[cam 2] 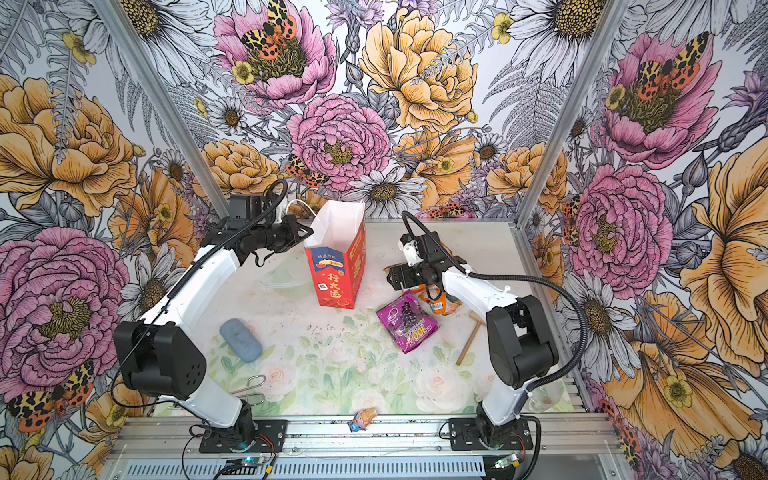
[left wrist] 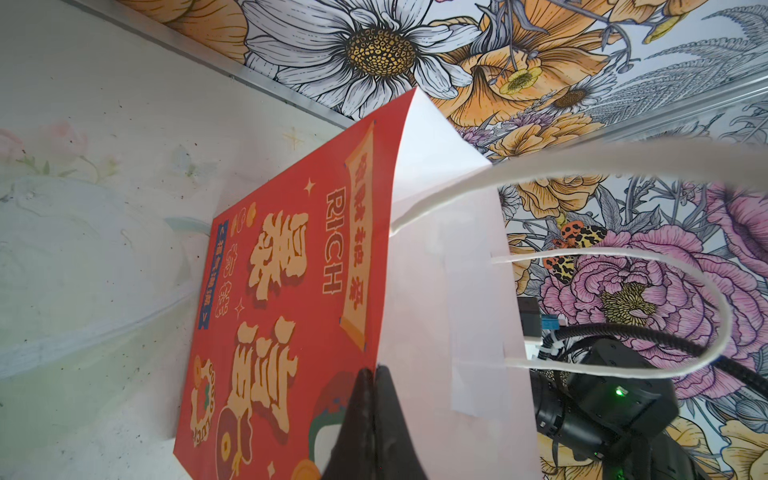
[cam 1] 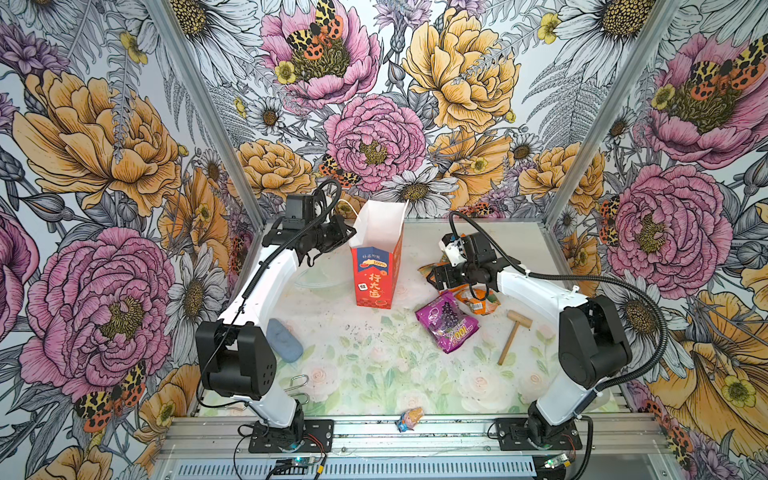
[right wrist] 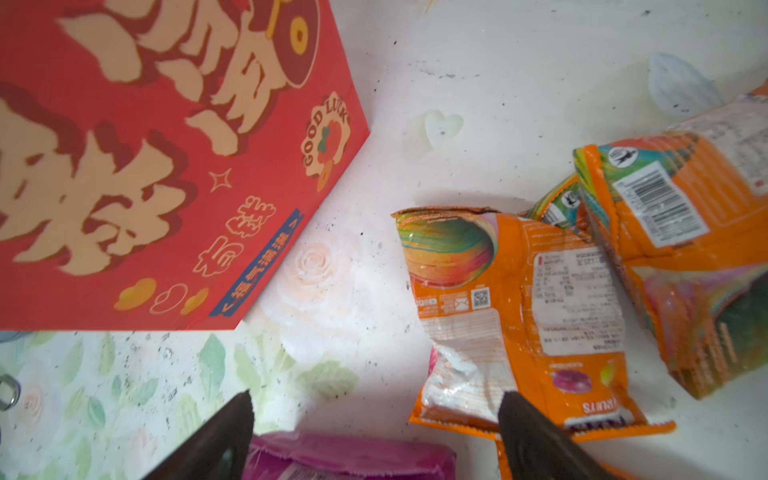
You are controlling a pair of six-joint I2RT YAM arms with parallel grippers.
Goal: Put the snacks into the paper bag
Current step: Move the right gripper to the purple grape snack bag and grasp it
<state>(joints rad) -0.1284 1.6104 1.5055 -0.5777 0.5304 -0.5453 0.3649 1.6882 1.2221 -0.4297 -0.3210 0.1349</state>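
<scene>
One red paper bag (cam 1: pixel 374 274) stands upright on the worktop (cam 1: pixel 374 365), its rim pinched by the clenched left jaws. To its right lie one purple grape packet (cam 1: pixel 446 322) and three orange packets (right wrist: pixel 519 299), under the right jaws, which are spread and empty. One wooden mallet (cam 1: pixel 513 336) lies nearby.

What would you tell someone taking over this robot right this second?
Left gripper: shut on the rim of the paper bag, which stands upright, mouth open.
Right gripper: open, holding nothing, above the orange packets.
All three of those and the purple packet lie on the table beside the bag.
Done: bag steadied; no snack seen inside.
Left: put all four packets in the bag.
</scene>
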